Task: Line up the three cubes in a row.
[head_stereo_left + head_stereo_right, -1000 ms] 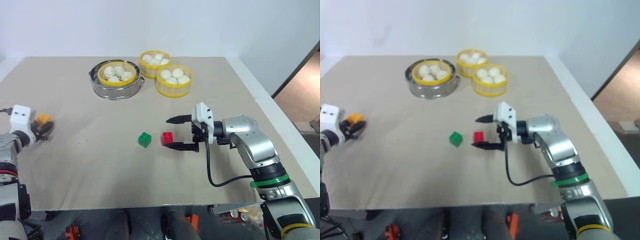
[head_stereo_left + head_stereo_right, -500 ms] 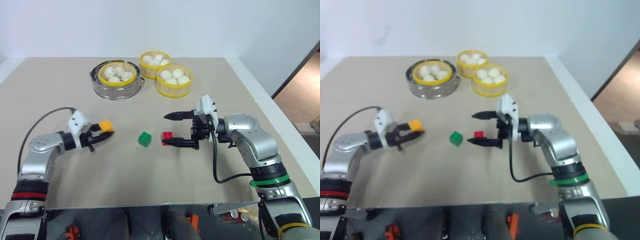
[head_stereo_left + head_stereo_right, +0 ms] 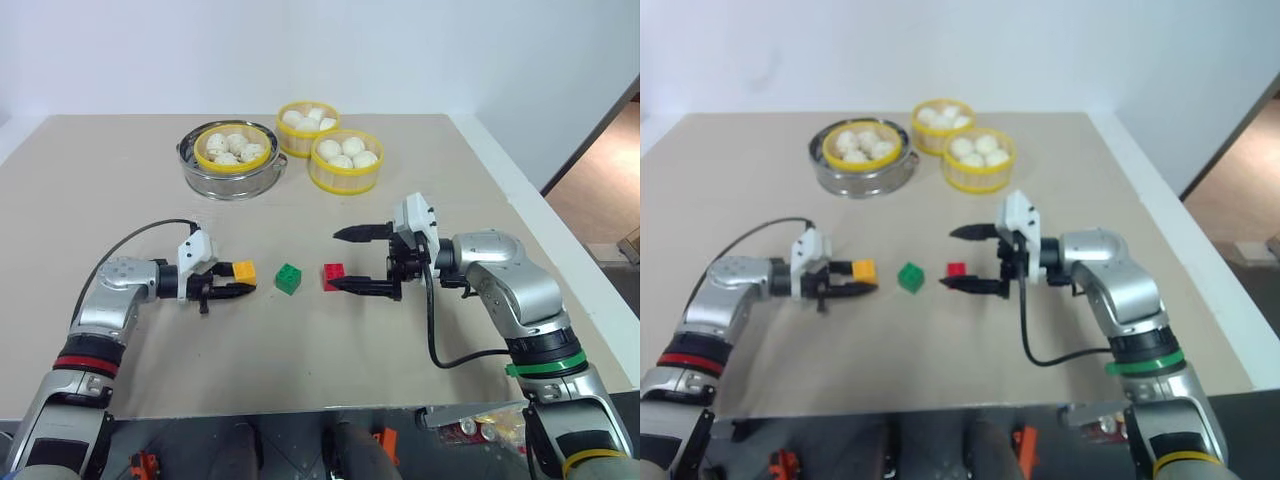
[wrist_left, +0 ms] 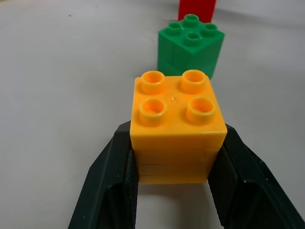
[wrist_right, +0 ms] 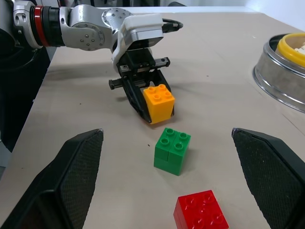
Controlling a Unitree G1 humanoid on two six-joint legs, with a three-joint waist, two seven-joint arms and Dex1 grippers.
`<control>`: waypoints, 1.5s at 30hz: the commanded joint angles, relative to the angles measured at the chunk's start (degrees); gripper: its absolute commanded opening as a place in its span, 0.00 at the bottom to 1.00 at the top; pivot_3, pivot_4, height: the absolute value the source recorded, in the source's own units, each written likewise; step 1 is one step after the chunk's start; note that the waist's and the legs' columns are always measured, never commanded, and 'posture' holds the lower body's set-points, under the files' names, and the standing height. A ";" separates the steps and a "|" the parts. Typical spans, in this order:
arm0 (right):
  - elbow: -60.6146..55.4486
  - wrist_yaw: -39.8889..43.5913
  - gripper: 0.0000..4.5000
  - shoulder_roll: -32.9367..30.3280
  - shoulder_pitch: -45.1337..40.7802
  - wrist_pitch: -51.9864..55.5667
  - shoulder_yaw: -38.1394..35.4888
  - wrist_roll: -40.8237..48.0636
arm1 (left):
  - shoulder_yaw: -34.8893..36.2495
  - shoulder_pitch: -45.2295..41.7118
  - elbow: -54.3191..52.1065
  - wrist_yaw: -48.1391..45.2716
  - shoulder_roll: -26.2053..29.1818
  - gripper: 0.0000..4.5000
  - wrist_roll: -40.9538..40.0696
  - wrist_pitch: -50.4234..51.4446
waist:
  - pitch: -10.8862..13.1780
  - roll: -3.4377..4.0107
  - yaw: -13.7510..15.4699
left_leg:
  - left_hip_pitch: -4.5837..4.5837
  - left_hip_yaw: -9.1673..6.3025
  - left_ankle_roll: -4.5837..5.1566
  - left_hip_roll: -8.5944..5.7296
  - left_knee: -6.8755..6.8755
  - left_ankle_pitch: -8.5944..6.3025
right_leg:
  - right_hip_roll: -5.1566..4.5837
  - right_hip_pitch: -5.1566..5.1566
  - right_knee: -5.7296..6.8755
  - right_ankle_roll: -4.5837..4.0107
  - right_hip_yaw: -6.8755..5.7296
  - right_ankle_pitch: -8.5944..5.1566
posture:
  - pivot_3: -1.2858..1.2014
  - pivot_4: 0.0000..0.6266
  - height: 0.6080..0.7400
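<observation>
- We see the bench (image 3: 120,180) bare along its near edge, in front of both arms.
- On the far side stand a steel steamer (image 3: 232,172) and two yellow baskets (image 3: 346,172) of buns, well apart from the blocks, with bare bench between.
- The middle strip is crowded: the left gripper (image 3: 243,281), clamped on the orange-yellow cube (image 3: 244,270), sits just beside the green cube (image 3: 289,279), a narrow gap between them.
- The red cube (image 3: 334,276) lies near the green one; only a slim gap separates them.
- The right gripper (image 3: 345,260), jaws spread wide, flanks the red cube's right side, closing that approach.
</observation>
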 commanded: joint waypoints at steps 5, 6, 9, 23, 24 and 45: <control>-3.31 -0.70 1.00 -1.49 0.34 0.32 -2.18 0.84 | 0.43 -3.66 5.23 -4.04 0.73 0.36 1.43 -4.90 | 0.00 0.00 -0.01 | 0.01 0.02 0.00 0.00 0.01 0.00 | -0.01 0.01 0.00 -0.01 0.01 0.01 | 0.52 0.24 1.00; -3.38 -0.70 1.00 -1.57 0.39 0.37 -2.17 0.86 | 0.42 -3.82 5.73 -4.43 0.78 0.36 1.60 -5.37 | 0.00 0.00 -0.01 | 0.01 0.02 0.00 0.00 0.01 0.00 | -0.01 0.00 0.00 -0.01 0.01 0.01 | 0.52 0.24 1.00; -3.43 -0.62 1.00 -1.78 0.45 0.43 -2.09 0.85 | 0.24 -3.93 6.71 -5.43 0.77 0.36 2.12 -6.44 | 0.00 0.00 -0.01 | 0.00 0.01 0.00 0.00 0.00 0.00 | 0.00 0.00 0.00 -0.01 0.00 0.01 | 0.52 0.24 1.00; -2.50 0.22 1.00 -2.03 0.08 -0.52 -1.33 0.10 | -0.79 -4.49 10.82 -5.79 0.12 0.36 5.12 -9.99 | 0.00 0.00 0.00 | 0.02 0.00 0.00 0.00 0.01 0.00 | 0.00 0.02 0.00 -0.01 0.00 0.02 | 0.52 0.24 1.00; -2.46 0.27 1.00 -2.03 0.06 -0.59 -1.28 0.04 | -0.95 -4.68 11.21 -6.05 0.26 0.36 5.38 -10.16 | 0.00 0.00 0.00 | 0.02 0.01 0.00 0.00 0.01 0.00 | 0.00 0.02 0.00 -0.01 0.00 0.02 | 0.52 0.24 1.00; -5.34 -2.20 1.00 -1.07 0.53 1.67 -3.53 2.70 | 5.63 -0.31 -7.47 -4.13 5.89 0.99 -2.32 3.22 | 0.01 0.02 -0.10 | 0.00 0.00 0.01 0.02 -0.02 0.00 | 0.00 -0.02 0.00 -0.02 0.01 -0.03 | 0.52 0.24 1.00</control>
